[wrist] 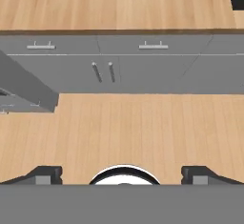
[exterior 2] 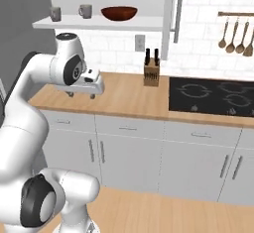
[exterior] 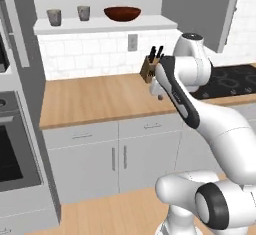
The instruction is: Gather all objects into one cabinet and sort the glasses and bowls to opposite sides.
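White shelf board (exterior: 100, 25) up in wall recess: two grey mugs on left part, first mug (exterior: 54, 17) nearest left end, second mug (exterior: 83, 12) just right of it, small gap between. Dark red bowl (exterior: 122, 13) further right, apart from mugs, upright. Below, wooden worktop (exterior: 100, 99): knife block (exterior 2: 151, 73) stands at back near wall; black hob (exterior 2: 213, 97) set into worktop, right of block.

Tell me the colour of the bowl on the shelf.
Glossy dark red-brown; the bowl shows best in the left base view.
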